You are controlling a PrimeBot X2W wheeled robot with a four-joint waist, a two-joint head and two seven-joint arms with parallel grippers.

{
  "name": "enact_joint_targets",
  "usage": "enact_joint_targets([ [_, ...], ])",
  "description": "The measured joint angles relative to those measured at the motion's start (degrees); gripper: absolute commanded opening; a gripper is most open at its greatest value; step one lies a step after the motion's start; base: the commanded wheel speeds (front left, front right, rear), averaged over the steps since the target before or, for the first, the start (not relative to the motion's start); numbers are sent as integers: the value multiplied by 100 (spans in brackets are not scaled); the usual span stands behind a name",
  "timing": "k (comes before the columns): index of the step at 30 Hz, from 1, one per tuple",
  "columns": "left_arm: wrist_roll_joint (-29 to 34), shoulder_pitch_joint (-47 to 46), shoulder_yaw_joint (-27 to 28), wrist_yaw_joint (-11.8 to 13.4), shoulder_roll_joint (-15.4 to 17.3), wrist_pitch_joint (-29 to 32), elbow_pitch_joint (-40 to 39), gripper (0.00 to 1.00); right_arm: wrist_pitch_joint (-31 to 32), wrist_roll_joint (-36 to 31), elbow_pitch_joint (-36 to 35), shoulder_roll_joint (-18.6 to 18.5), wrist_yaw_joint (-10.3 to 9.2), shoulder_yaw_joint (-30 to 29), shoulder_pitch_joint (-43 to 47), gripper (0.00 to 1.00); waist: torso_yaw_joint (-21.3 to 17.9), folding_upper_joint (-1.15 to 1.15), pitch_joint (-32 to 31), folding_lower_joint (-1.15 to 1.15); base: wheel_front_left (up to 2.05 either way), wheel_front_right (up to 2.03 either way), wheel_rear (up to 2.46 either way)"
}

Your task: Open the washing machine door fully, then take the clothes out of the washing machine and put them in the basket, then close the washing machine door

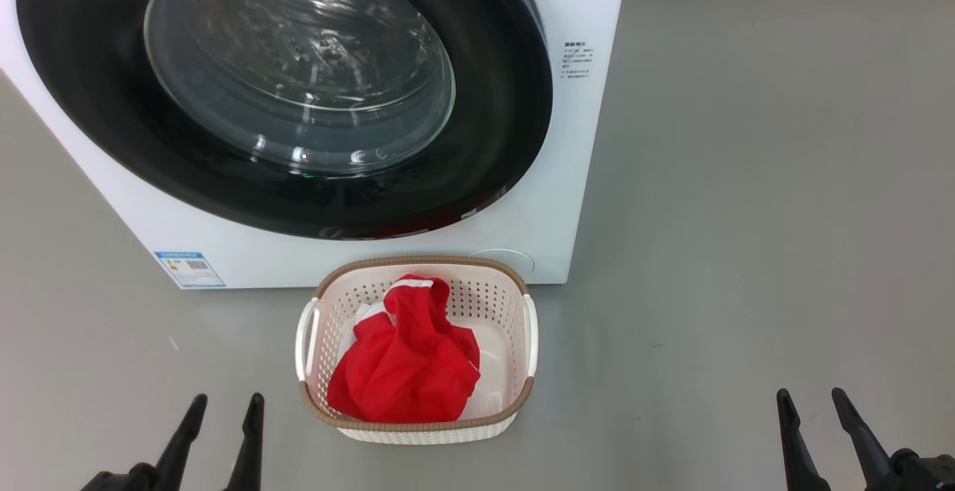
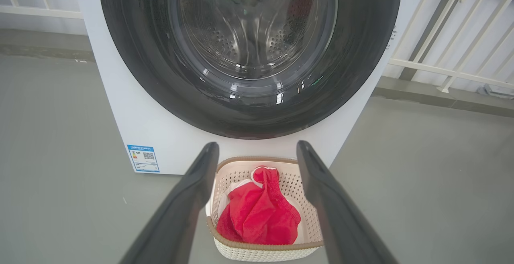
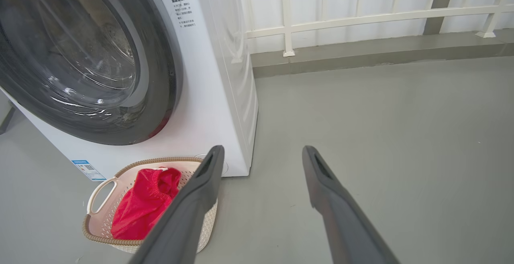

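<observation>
The white washing machine (image 1: 373,260) stands ahead with its round black-rimmed door (image 1: 492,155) shut flat against the front; the steel drum shows through the glass. On the floor before it sits the cream basket (image 1: 515,327), and the red clothes (image 1: 406,364) lie bunched inside it. My left gripper (image 1: 227,400) is open at the lower left, clear of the basket. At the lower right my right gripper (image 1: 812,394) is also open, holding nothing. The left wrist view looks over the basket (image 2: 305,200), the clothes (image 2: 257,216) and the door (image 2: 160,87); the right wrist view has the basket (image 3: 102,226) at lower left.
Grey floor (image 1: 746,215) spreads wide to the right of the machine. A white railing (image 3: 361,17) and a low grey kerb run behind it. A blue label sticker (image 1: 189,269) marks the machine's lower left corner.
</observation>
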Motion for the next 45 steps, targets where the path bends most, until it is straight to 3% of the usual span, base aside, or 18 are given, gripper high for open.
enact_joint_targets([
  [18,-63,3,-36,0,-8,0,-59,100,0,10,-38,2,0,-12,-1,100,26,0,48,0,0,0,0],
  [19,-63,3,-44,4,-30,11,-13,0,0,9,10,10,1,-8,-4,0,27,0,50,0,0,0,0],
  [25,-122,86,-119,9,-238,82,283,0,20,83,326,119,1,51,-2,0,26,0,47,0,0,0,0],
  [45,-1189,75,-54,9,-288,365,285,0,302,1229,350,87,1,87,-75,0,25,0,-20,1,0,0,0],
])
